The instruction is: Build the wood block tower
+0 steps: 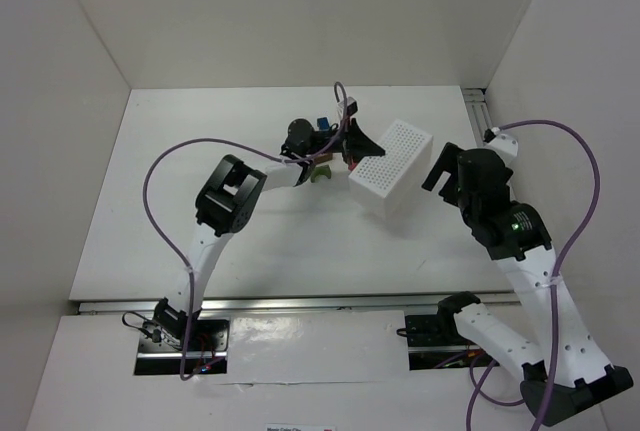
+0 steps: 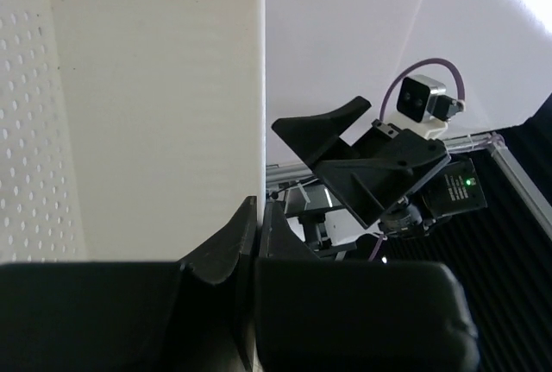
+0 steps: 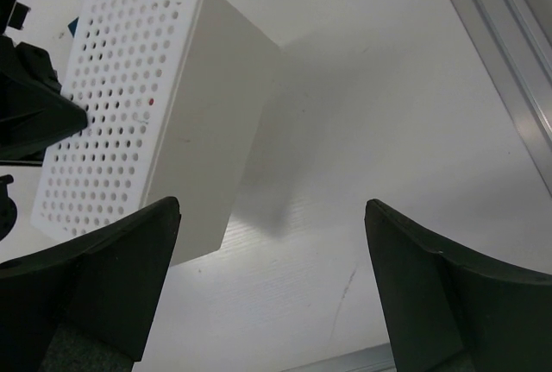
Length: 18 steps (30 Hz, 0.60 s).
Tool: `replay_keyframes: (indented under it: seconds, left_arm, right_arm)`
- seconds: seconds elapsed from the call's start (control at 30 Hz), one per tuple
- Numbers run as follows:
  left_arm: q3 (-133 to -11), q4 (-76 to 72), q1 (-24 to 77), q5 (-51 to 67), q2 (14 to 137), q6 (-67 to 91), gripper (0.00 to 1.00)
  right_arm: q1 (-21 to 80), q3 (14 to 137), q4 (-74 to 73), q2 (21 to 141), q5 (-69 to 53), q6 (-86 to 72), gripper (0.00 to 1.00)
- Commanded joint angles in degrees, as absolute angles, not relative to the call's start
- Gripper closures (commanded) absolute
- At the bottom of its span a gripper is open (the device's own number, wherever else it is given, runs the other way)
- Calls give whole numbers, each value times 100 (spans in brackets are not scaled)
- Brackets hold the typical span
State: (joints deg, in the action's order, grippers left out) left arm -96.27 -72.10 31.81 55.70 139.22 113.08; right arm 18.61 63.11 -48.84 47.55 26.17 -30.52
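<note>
Beside the left gripper [image 1: 350,147], close under its wrist and on the side away from the other arm, lie the small painted wooden blocks [image 1: 320,166]. They are loose on the white table [image 1: 200,171] and none is stacked yet, so far as I can see.

From above I count one blue block [image 1: 324,123], one olive green block [image 1: 318,175], one red block [image 1: 351,163] and, I think, one brown-orange block [image 1: 322,159]. That makes four. They are very small and the arm covers part of them, so more may be hidden.

The fingers of the left gripper are pressed together. In its wrist view the thin corner edge of the one white perforated rectangular tray [image 2: 155,113] runs straight down into them, so they seem to nip this tray, which stands tilted.

The right gripper [image 3: 272,286] is spread wide and holds nothing. The tray lies ahead of it and a little to its left, with the long axis running away from it. All the blocks are beyond the tray, on its far side.

My judgement is that the left arm is much the nearer to the blocks. The right arm must pass over or around the tray to reach any of them.
</note>
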Motion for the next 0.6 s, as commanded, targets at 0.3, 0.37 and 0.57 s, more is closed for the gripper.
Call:
replay_keyframes:
  seconds: [0.3,0.37,0.57]
  left_arm:
    - [-9211,-4895,2813,6636,11727,7785,100]
    - [-9341,-2329,2603,6461,11148,5954,100]
    - [-10757,2571,2207,4030,10689,2780,100]
  right_arm:
    - [1890,7346,-5467,4711,2515,-2822,2]
    - [1890,7689,-5520,4711,2461,-2752,1]
    - [1890,7963,-5266,4763,2250,-2628,1]
